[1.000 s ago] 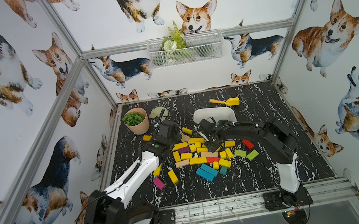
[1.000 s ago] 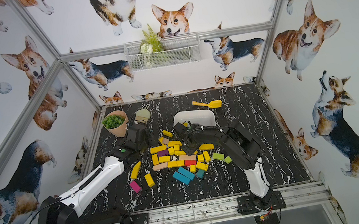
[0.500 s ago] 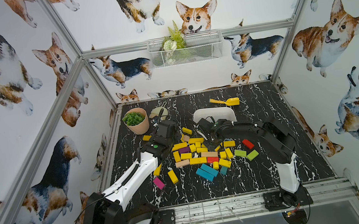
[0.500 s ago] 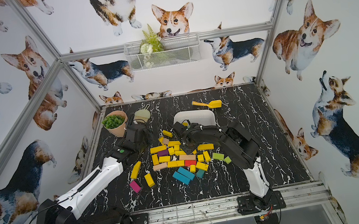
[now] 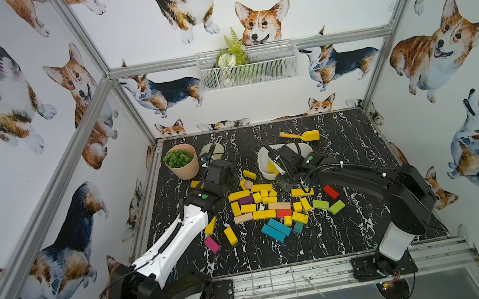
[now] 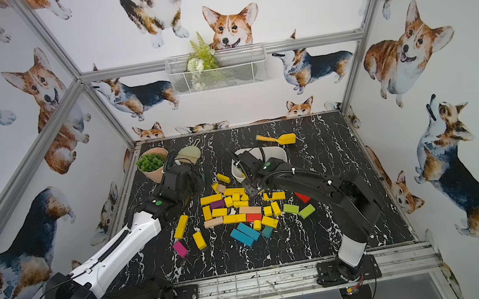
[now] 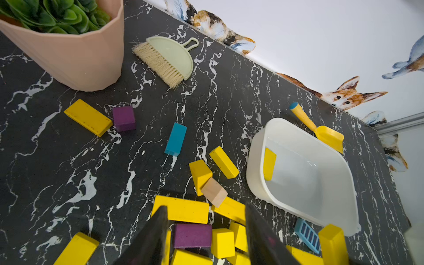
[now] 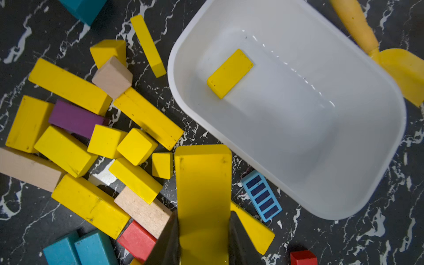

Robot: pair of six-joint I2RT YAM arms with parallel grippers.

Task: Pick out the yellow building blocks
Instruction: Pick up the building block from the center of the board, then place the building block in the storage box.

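The yellow building blocks (image 5: 258, 204) lie scattered mid-table among other colours, seen in both top views (image 6: 231, 210). My right gripper (image 8: 204, 220) is shut on a long yellow bar (image 8: 203, 179), held over the pile's edge beside the white bin (image 8: 298, 114). One yellow block (image 8: 230, 73) lies flat inside that bin. My left gripper (image 7: 206, 207) is open above the pile's left side. A purple block (image 7: 192, 235) and a yellow cube (image 7: 222, 242) sit on the table below its gap, untouched. From above the arms hide both sets of fingers.
A pink plant pot (image 5: 182, 161) and a green hand brush (image 5: 213, 150) stand at the back left. A yellow plastic shovel (image 5: 301, 136) lies behind the bin. Teal (image 5: 276, 231), green (image 5: 329, 206), red (image 5: 330, 191), magenta (image 5: 211, 243) and tan (image 5: 278, 205) blocks mix with the yellow ones.
The right jaws have narrowed onto the yellow bar, and the right wrist has shifted slightly toward the bin. The left arm has hardly moved.
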